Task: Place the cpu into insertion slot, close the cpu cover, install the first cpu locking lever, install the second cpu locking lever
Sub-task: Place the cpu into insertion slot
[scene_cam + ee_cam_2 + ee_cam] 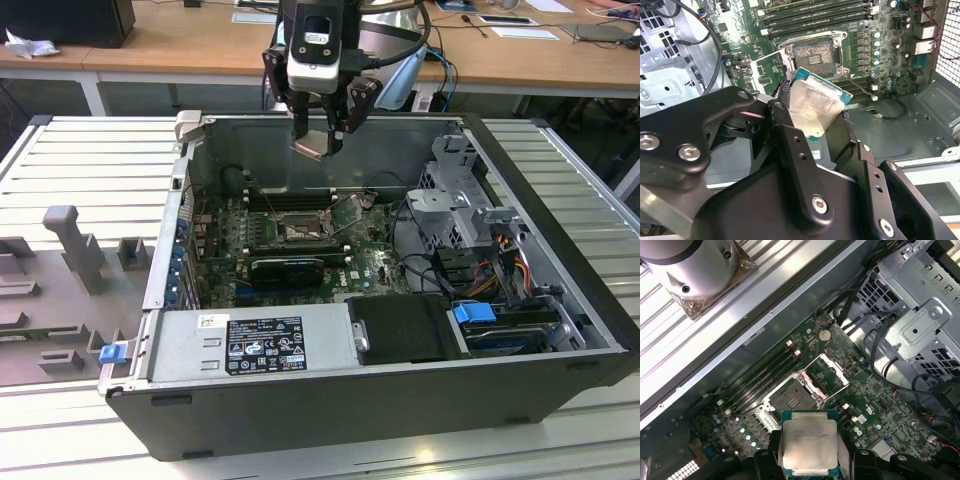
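Cpu [809, 442] clamped in claw [318, 136] above insertion slot [791, 401]

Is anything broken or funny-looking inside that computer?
Nothing looks broken or spilled. The only odd bit is that the cpu isn't on the board. It hangs above the open case, pinched in the gripper, while the insertion slot sits empty with its cpu cover flipped open.

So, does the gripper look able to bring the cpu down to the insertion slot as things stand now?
Probably yes. The gripper holds the cpu up above the motherboard. The cpu cover is swung open, and the insertion slot lies bare with nothing over it, so the way down looks free.
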Available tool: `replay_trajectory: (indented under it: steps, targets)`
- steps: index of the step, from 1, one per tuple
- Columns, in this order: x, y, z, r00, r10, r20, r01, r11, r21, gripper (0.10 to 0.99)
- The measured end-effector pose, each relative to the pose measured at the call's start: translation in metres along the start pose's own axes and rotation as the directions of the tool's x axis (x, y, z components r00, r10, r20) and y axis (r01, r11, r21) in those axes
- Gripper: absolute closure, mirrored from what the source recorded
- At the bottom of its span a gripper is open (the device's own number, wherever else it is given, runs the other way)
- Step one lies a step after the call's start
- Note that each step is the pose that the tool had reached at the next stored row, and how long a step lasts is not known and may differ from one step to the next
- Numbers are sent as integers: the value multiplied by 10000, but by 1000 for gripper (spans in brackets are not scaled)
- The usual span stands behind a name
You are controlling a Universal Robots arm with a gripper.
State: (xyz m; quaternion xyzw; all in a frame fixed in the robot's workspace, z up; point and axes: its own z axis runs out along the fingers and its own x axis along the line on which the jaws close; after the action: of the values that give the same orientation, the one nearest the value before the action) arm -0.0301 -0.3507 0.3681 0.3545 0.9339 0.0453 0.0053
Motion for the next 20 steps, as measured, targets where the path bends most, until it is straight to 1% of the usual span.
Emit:
replay_trajectory:
  steps: [11,20]
  targets:
    - [0,0,2,9991,422,37,-422,9991,-10,561]
    - [1,-2,3,9972,751,66,-751,9972,-19,561]
